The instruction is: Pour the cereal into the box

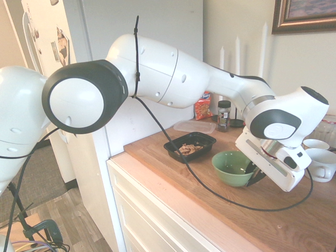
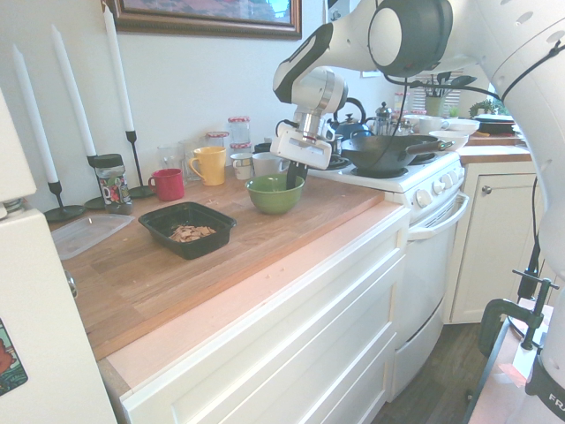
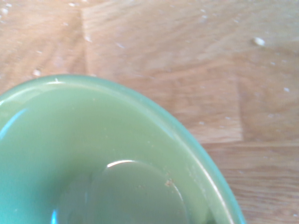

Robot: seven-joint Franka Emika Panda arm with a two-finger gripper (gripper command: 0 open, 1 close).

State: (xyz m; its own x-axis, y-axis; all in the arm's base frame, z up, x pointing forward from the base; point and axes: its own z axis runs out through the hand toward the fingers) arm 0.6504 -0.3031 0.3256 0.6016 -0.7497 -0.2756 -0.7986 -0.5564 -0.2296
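Cereal in the box, gripper at the green bowl

The cereal lies in the black box mid-worktop, toward the wall edge. Beside it stands the green bowl, upright; the gripper pinches its rim on the stove side. Its inside looks empty in the wrist view.

Tan cereal flakes are showing light brown inside the shallow black plastic tray at centre frame, a glossy pale-green ceramic bowl is gleaming beside it, and the warm honey-brown wooden countertop is showing streaked grain.
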